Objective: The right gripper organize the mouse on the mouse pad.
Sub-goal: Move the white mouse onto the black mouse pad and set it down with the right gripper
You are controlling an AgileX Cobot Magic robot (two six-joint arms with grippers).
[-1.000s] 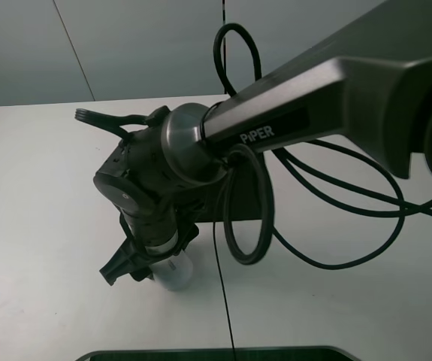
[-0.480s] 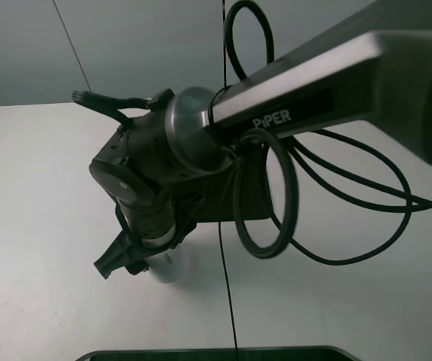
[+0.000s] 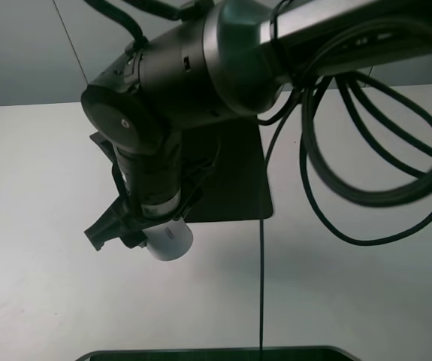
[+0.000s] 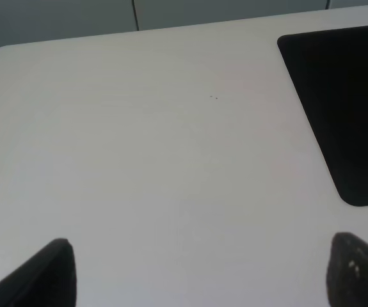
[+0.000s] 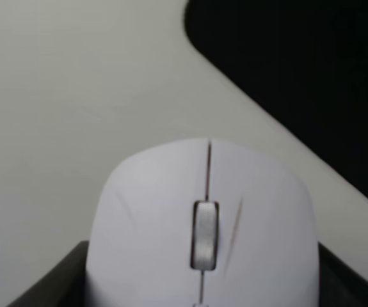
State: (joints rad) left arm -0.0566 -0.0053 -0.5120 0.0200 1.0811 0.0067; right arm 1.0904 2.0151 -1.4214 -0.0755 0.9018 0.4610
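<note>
My right gripper [image 3: 144,229] hangs from the thick dark grey arm and is shut on the white mouse [image 3: 168,238], holding it above the white table just in front of the black mouse pad [image 3: 234,184]. In the right wrist view the mouse [image 5: 203,224] with its grey scroll wheel fills the space between the black fingers [image 5: 43,281], and a corner of the pad [image 5: 299,77] lies beyond it. My left gripper [image 4: 200,272] shows only its two dark fingertips, wide apart and empty, with the pad [image 4: 344,109] off to one side.
Black cables [image 3: 366,150] loop from the right arm over the right half of the table [image 3: 43,286]. A dark edge [image 3: 216,353] runs along the table's front. A grey wall [image 3: 20,53] stands behind.
The right arm has risen toward the camera, lifting the mouse off the table and carrying it slightly back toward the pad. The cables swung right.
</note>
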